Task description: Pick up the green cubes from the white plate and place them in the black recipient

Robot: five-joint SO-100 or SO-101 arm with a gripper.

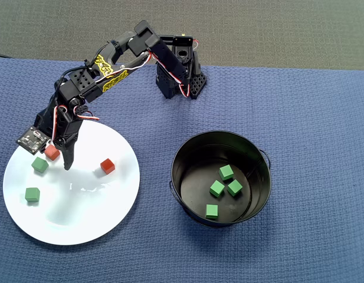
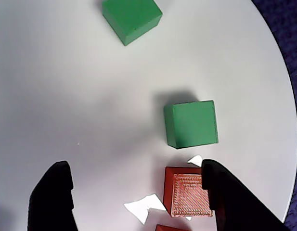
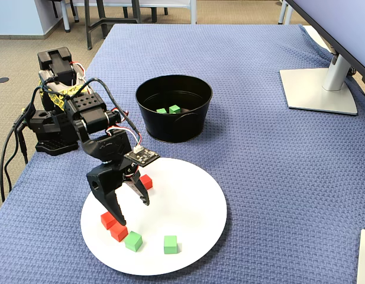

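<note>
Two green cubes lie on the white plate (image 1: pixel 81 218) at its left in the overhead view, one (image 1: pixel 40 164) above the other (image 1: pixel 32 194). In the wrist view they are ahead of the jaws, one near (image 2: pixel 191 123) and one far (image 2: pixel 132 18). Several more green cubes (image 1: pixel 226 172) lie inside the black bucket (image 1: pixel 177 154). My gripper (image 1: pixel 59 159) hangs open and empty over the plate's left part; its jaws stand only partly open. Its right finger (image 2: pixel 230 197) overlaps the edge of a red-orange cube (image 2: pixel 189 195). The near green cube lies just beyond that fingertip.
Three red-orange cubes are on the plate in the fixed view: two (image 3: pixel 108 220) (image 3: pixel 118 232) by the gripper (image 3: pixel 133 212), one (image 3: pixel 146 181) apart. The arm base (image 1: pixel 179 73) stands at the back. A monitor foot (image 3: pixel 318 89) is on the blue cloth.
</note>
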